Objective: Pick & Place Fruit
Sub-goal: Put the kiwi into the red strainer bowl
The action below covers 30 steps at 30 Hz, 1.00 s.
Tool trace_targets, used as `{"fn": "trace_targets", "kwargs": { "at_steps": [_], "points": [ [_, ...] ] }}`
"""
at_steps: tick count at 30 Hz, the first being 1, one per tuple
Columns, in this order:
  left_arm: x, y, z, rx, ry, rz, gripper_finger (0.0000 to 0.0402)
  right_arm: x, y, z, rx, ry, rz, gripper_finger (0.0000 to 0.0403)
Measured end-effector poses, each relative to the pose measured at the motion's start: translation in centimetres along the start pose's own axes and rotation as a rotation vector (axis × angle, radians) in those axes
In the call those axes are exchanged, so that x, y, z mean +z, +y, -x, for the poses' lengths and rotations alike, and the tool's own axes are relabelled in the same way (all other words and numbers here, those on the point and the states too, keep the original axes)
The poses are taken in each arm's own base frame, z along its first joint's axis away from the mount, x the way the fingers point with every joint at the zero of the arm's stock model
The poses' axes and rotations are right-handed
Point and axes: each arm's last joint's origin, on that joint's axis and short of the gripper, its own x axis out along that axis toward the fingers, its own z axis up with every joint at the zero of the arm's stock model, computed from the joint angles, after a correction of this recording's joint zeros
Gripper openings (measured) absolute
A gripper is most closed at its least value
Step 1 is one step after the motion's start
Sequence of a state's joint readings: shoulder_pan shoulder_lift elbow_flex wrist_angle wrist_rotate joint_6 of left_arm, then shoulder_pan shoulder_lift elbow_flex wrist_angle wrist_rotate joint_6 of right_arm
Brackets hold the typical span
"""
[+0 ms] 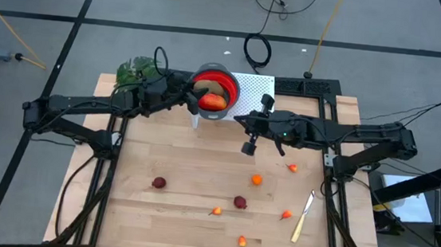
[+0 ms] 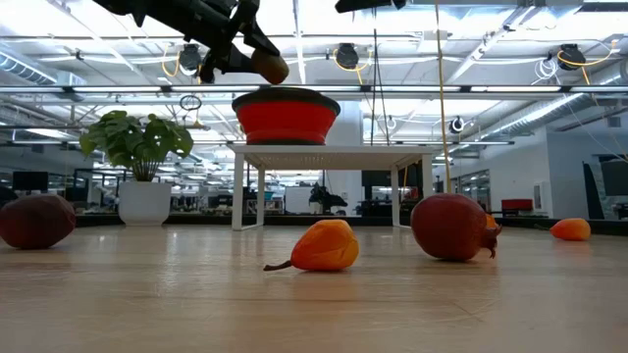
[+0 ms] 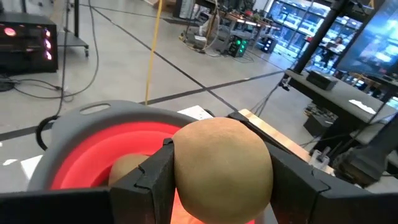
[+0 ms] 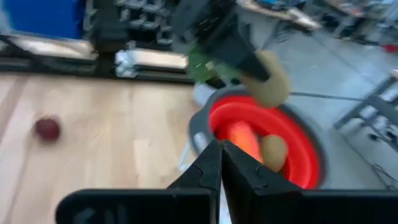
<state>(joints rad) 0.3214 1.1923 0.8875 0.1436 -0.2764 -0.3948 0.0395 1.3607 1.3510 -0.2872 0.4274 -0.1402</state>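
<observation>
Left gripper [image 1: 189, 93] sits over the red bowl [image 1: 225, 85] at the table's far edge, jaws part open and clamped on an olive-brown fruit [image 3: 222, 167], held just above the bowl. Bowl stands on a small white stand [image 2: 334, 155] and already holds an orange-red piece [image 1: 214, 101] and another olive-brown oval [image 4: 273, 151]. Right gripper [image 1: 248, 147] hangs just right of the bowl, fingers pressed together, nothing in them. Loose fruit on the wooden table [image 1: 180, 216]: dark red round [image 1: 158, 183], second dark red round [image 1: 240, 202], orange bits [image 1: 256, 179]. Knife [image 1: 303, 217] lies near right edge.
</observation>
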Motion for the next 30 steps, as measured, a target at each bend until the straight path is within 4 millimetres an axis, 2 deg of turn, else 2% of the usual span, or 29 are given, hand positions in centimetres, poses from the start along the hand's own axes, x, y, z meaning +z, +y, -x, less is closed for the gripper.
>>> {"fn": "trace_targets", "kwargs": {
  "at_steps": [5, 10, 16, 20, 25, 30],
  "points": [
    [-0.1, 0.1, -0.5, 0.05, -0.034, 0.004, 0.0195, 0.0, -0.7, 1.7, 0.13, 0.005, 0.006, 0.0007],
    [-1.2, 0.0, -2.4, 0.078, -0.05, 0.006, 0.0195, 0.1, -1.6, 3.4, 0.204, -0.006, -0.002, 0.0002],
    [-2.7, 0.3, -4.4, 0.199, -0.03, -0.026, 0.0195, -0.1, -2.4, 5.6, 0.258, 0.007, 0.005, 0.0001],
    [-1.9, -0.5, -5.5, 0.223, -0.016, -0.059, 0.0195, -0.3, -2.9, 7.2, 0.336, 0.009, 0.001, 0.0001],
    [-0.3, -1.6, -6.6, 0.24, 0.001, -0.123, 0.0195, -0.3, -3.7, 9.3, 0.354, -0.035, -0.008, 0.0001],
    [0.5, -1.9, -6.8, 0.295, 0.049, -0.154, 0.0195, -2.0, -4.0, 10.8, 0.343, -0.094, -0.026, 0.0001]
  ]
}}
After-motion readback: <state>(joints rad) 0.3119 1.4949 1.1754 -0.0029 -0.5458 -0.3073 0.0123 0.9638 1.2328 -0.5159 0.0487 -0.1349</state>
